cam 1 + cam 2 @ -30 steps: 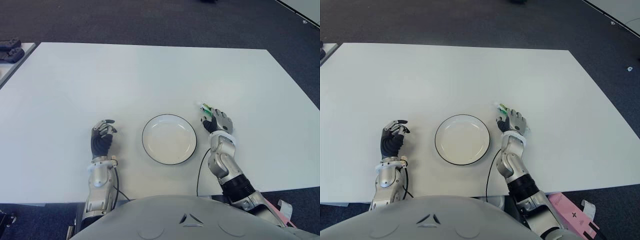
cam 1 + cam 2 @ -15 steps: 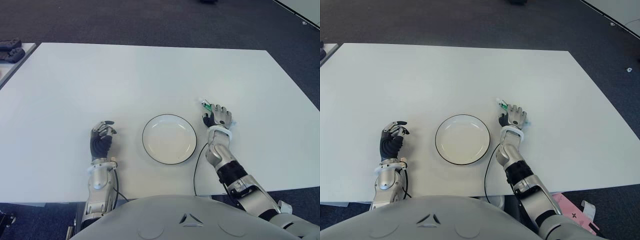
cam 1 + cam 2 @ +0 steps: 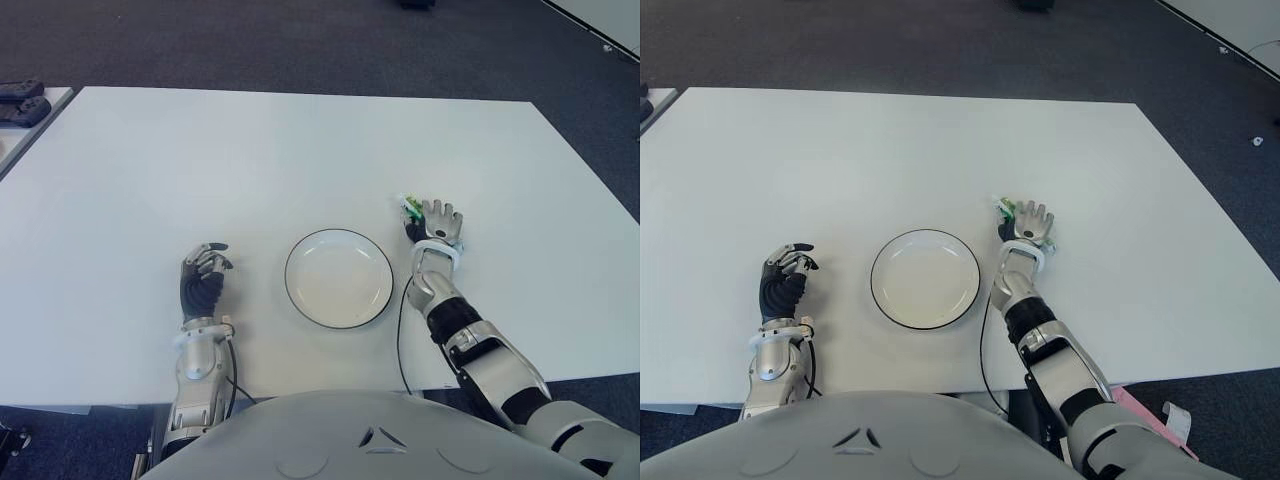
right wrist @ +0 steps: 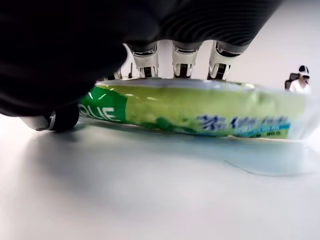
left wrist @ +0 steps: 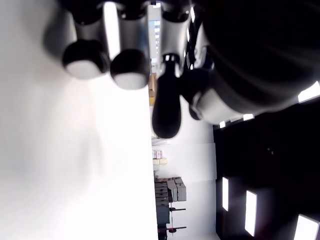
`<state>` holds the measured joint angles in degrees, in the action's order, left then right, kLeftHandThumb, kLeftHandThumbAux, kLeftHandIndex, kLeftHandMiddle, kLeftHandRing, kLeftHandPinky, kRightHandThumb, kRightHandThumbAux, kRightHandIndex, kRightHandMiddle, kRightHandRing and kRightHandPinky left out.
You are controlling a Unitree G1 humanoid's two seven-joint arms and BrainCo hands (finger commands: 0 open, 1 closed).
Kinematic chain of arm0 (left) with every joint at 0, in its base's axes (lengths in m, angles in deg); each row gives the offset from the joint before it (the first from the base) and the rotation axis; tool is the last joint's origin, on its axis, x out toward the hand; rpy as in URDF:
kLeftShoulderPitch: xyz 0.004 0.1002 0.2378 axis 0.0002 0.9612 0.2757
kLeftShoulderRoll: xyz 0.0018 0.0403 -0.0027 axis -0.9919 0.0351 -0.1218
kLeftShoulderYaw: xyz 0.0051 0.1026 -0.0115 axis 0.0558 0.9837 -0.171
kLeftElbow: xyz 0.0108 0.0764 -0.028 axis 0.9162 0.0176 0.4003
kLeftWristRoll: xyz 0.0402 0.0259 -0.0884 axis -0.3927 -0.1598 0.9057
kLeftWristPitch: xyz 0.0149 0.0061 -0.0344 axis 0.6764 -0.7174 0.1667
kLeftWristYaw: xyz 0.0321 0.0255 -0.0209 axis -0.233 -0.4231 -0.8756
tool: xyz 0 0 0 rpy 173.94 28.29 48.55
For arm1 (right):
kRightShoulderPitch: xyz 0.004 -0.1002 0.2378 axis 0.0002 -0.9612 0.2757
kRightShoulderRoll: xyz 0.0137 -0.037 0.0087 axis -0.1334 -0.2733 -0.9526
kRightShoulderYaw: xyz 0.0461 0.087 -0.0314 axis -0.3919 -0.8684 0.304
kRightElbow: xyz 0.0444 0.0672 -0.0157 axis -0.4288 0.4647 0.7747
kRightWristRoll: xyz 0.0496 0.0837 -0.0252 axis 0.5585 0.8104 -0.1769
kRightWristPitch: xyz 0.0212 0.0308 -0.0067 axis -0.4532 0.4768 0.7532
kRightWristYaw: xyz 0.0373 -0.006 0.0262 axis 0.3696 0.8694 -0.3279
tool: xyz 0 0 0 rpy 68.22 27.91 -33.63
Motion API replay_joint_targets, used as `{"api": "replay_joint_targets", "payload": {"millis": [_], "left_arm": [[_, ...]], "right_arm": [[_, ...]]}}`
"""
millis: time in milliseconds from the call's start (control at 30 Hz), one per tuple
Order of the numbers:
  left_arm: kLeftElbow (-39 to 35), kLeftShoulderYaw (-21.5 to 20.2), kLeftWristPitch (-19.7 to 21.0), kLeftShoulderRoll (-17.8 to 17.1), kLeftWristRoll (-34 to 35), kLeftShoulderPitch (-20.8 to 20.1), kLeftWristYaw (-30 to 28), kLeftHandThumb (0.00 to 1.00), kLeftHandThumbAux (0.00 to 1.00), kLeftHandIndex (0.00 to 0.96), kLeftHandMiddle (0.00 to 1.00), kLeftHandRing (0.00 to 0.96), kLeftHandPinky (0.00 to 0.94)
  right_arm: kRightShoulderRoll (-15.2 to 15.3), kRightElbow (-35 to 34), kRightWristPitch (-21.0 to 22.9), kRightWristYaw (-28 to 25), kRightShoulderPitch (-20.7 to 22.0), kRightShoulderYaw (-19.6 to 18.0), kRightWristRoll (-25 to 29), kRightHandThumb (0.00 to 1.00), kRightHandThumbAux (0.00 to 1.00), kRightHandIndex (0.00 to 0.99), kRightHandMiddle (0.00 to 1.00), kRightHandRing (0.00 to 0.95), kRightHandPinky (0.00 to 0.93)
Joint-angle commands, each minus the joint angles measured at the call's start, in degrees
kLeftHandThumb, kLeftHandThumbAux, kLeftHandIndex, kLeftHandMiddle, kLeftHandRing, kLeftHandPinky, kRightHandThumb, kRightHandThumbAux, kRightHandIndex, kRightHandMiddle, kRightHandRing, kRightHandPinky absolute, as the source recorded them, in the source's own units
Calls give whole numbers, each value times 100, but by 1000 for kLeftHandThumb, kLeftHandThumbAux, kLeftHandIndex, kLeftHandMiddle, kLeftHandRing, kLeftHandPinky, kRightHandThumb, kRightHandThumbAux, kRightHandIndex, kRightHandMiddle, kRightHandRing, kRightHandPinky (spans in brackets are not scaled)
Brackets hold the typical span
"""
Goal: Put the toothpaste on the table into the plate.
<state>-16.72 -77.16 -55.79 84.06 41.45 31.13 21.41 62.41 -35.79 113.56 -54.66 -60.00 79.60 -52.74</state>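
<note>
The toothpaste (image 4: 200, 112), a green and white tube, lies flat on the white table (image 3: 250, 150) just right of the plate (image 3: 290, 275). The plate is white with a dark rim and holds nothing. My right hand (image 3: 437, 222) covers the tube palm down, and the tube's green end (image 3: 410, 208) shows at the hand's left side and a bit of its other end at the right. In the right wrist view the fingers (image 4: 182, 52) arch over the tube and come down behind it, not closed around it. My left hand (image 3: 203, 275) shows left of the plate, curled and holding nothing.
Dark objects (image 3: 20, 100) lie on a second table at the far left. The table's front edge runs close to my body, and dark carpet (image 3: 300, 40) lies beyond the far edge.
My right hand has slid forward over the toothpaste and turned its fingers away from me, so less of the tube shows. The left hand has stayed put.
</note>
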Motion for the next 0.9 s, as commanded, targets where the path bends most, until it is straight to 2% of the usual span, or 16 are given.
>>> {"api": "replay_joint_targets", "payload": {"millis": [33, 533, 833, 900], "left_arm": [[163, -46, 258, 48, 32, 104, 49, 705, 717, 439, 894, 893, 881], [150, -66, 275, 45, 78, 93, 14, 707, 714, 440, 901, 894, 883], [152, -79, 291, 37, 92, 89, 31, 707, 715, 440, 898, 896, 886], [146, -82, 310, 34, 76, 85, 41, 707, 715, 440, 899, 897, 887]], "right_arm": [[-196, 808, -119, -357, -535, 31, 498, 602, 237, 0, 0, 0, 0], [-243, 1331, -376, -109, -280, -9, 683, 580, 226, 0, 0, 0, 0], [-252, 1690, -651, 138, -177, -103, 841, 600, 244, 0, 0, 0, 0], [-268, 1673, -718, 308, -181, -222, 960, 618, 265, 0, 0, 0, 6]]}}
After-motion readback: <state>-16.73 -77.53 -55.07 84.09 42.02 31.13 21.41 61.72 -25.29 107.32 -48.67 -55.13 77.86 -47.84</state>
